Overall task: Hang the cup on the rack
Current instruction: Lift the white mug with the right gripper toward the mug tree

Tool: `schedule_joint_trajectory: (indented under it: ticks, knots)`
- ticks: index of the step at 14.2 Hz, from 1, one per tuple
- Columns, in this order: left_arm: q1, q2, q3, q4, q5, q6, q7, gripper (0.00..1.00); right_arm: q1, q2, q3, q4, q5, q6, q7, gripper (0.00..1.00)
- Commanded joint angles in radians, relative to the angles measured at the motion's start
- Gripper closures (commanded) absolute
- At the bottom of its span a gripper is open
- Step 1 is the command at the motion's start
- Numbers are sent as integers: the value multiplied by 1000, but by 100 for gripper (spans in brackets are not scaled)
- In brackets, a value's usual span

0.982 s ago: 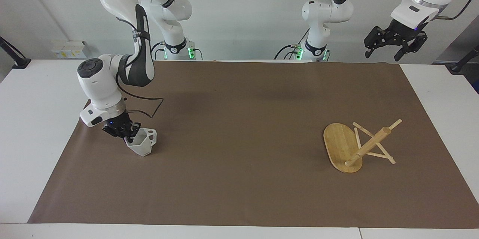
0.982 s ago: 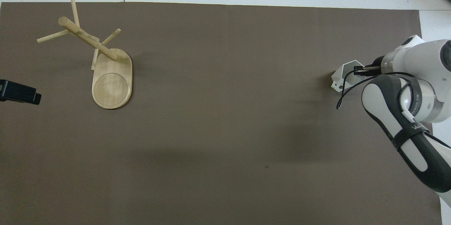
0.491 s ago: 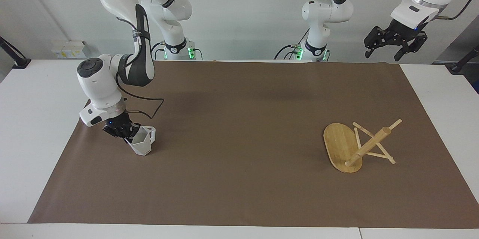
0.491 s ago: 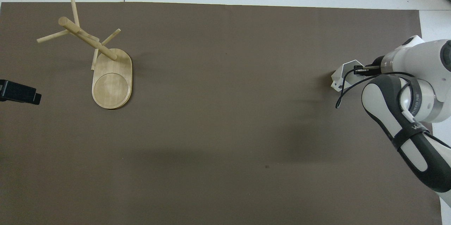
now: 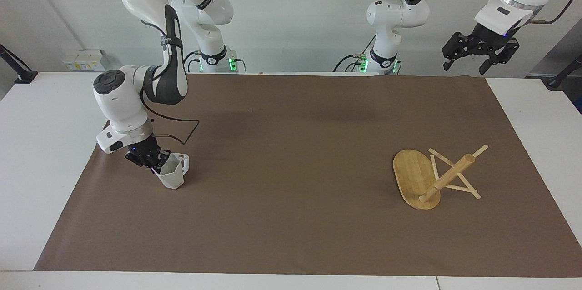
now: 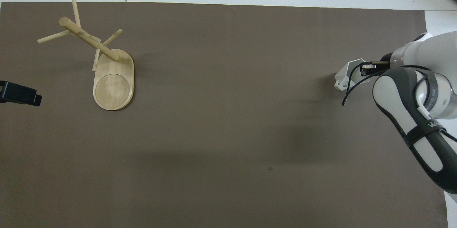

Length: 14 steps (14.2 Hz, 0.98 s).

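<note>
The white faceted cup hangs tilted in my right gripper, which is shut on its rim, at the right arm's end of the brown mat. I cannot tell whether its bottom touches the mat. It also shows in the overhead view, with the right gripper beside it. The bamboo rack stands upright near the left arm's end, its post rising from the oval base, and it also shows in the overhead view. My left gripper waits open, high over the mat's corner.
The brown mat covers most of the white table. A black cable loops from the right wrist beside the cup. The left gripper's tip shows beside the rack's base.
The right gripper has risen and shifted slightly with the cup. The rack and the left arm have not moved.
</note>
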Motion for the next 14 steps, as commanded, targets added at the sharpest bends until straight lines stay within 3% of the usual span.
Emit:
schedule_joint_trajectory:
  ticks: [1,5,14]
  knots:
    - [-2,-23,3,-23,15,-1,0,0,2,-3,6,24,56,-50,37,100]
    - [-1,-23,8,-31,15,-1,0,0,3,-29,22,27,184,-97,40,100]
    - [4,-26,6,-32,12,5,-55,0,2,-71,144,113,230,-252,235,100]
